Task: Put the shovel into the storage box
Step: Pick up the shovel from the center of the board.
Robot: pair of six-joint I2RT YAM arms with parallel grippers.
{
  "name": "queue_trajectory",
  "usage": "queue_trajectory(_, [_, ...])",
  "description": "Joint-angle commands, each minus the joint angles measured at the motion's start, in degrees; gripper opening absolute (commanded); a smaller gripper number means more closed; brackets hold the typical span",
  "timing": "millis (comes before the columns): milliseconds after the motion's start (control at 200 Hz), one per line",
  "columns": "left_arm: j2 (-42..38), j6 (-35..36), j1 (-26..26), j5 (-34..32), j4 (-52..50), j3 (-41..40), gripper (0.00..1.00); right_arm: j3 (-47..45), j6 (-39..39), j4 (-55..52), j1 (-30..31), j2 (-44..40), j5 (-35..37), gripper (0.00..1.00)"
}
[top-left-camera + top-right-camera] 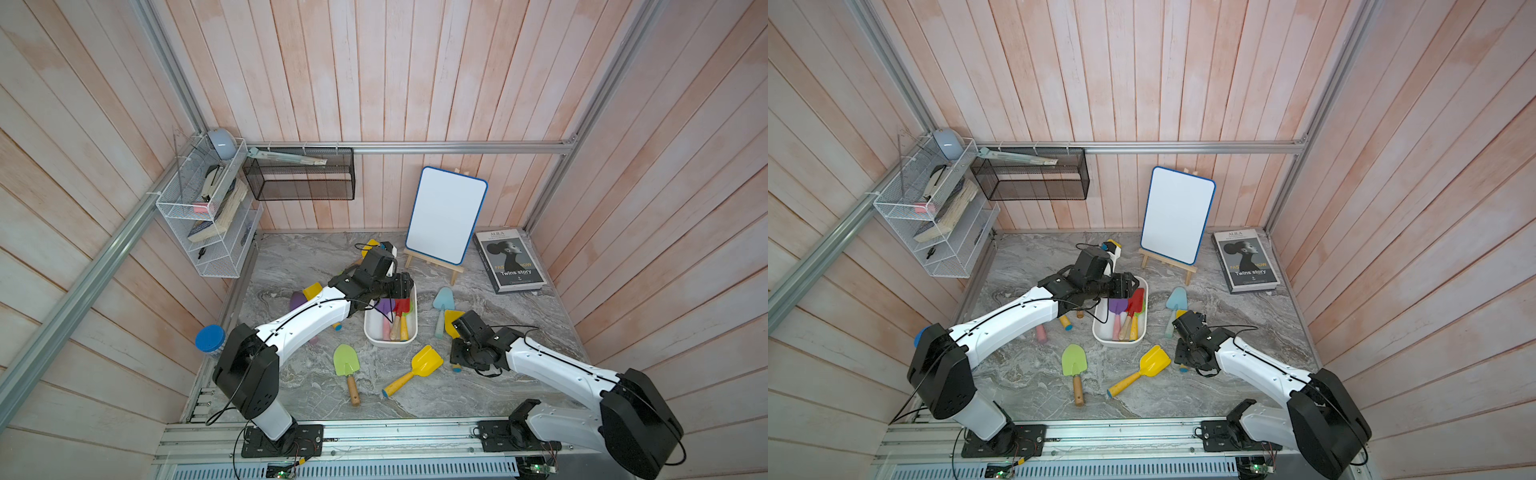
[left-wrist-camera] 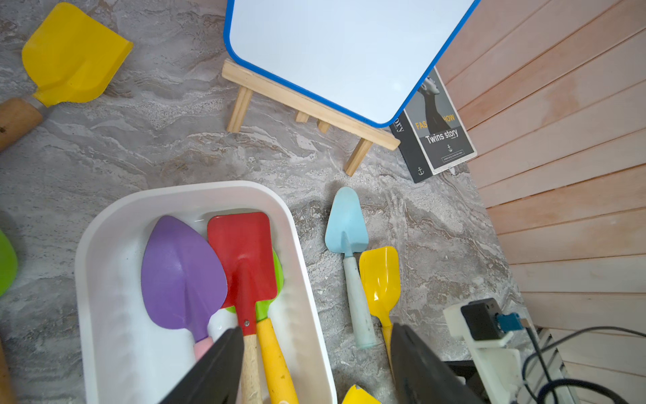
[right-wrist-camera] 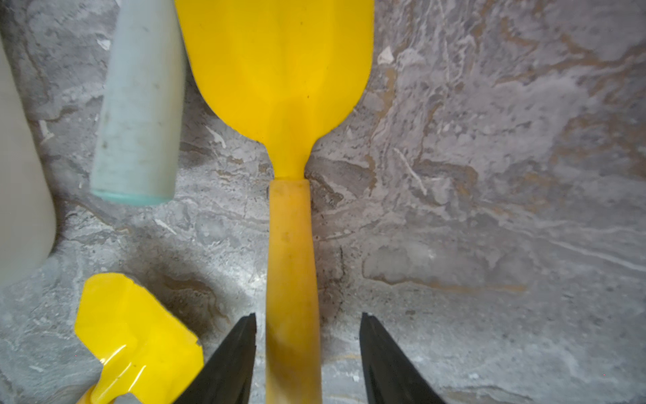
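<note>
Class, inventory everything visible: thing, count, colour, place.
storage box: one, white, centre of table
boxed shovels: three, purple, red, green, inside
loose shovels: at least six, yellow, green, light blue, purple, around box
whiteboard: one, blue-edged, on easel, back
book: one, grey, back right
wire rack: one, white, left wall
mesh basket: one, black, back wall
jar: one, blue lid, table's left edge
left gripper: one, black, jaws open above box
right gripper: one, black, jaws open astride yellow shovel's handle

Readable solely on the book (image 1: 509, 259) lying at roughly two o'clock on the tabletop (image 1: 478, 399): "ALILA" atop the cover, yellow "FAS" and "HOW" flanking the portrait, white "Twins story" beneath, plus small anchor signs on cover and spine.
</note>
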Motion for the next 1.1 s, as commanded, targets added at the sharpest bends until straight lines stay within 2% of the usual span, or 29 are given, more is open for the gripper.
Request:
queue_trajectory(0, [-2.22,0.19,0.78,1.72,3.12,-0.97,0.72,2.06,0.14,1.08,-0.3,1.52,1.26,0.52])
queue_trajectory(720, [-2.45,-1.18,1.49,7.42,7.91,-4.03,0.72,1.24,-0.29,0.77,-0.23,5.78,0.91,0.29])
queue_trajectory(1015, [-2.79,-2.05,1.5,9.44,9.35,-4.7,0.72,0.32,-0.24,0.62,-0.25,4.17,1.31,0.01])
queue_trajectory(1095, [-2.68,-2.18,1.56,10.64,9.88,-4.81,0.72,0.63,-0.1,-0.44,-0.23,2.17,2.05,0.0])
